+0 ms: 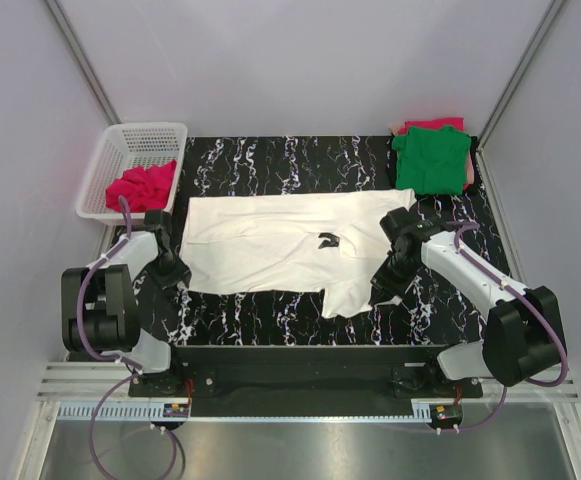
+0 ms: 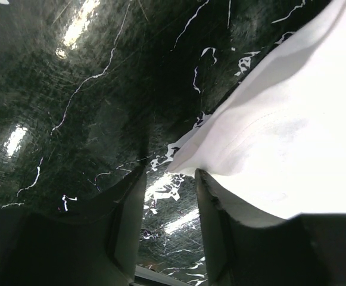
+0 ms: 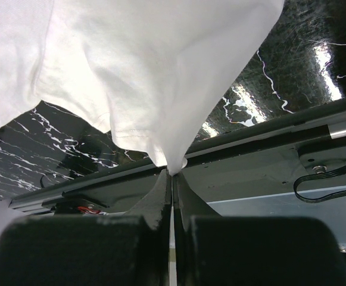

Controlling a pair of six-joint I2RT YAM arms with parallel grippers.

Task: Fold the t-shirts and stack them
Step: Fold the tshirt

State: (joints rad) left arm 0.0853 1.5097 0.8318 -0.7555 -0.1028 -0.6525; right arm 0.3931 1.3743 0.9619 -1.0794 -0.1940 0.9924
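The white cotton t-shirt (image 1: 270, 245) lies spread on the black marbled bench (image 1: 270, 160), its first fold just beginning. The right fingers (image 3: 161, 190) are clamped on its near-right corner. The left fingers (image 2: 128, 220) stand apart at the near-left corner and must pinch it next.

**Overhead view:** even, diffuse light from above. The pale walls (image 1: 300, 60) are uniformly lit, and shadows are short and soft. The white t-shirt (image 1: 270, 250) approaches overexposure yet keeps its creases. The glossy black marbled desk (image 1: 270, 160) stays dark.

**Left wrist view:** dim overall. Bright specular patches of lamp reflection lie on the desk at upper left, and the cloth is blown out at lower right. The left claw (image 2: 170, 179) is a dark, defocused silhouette.

**Right wrist view:** brighter. Cloth folds remain legible, and glare streaks mark the desk at upper right. The right claw (image 3: 171, 177) is black and blurred in the foreground.
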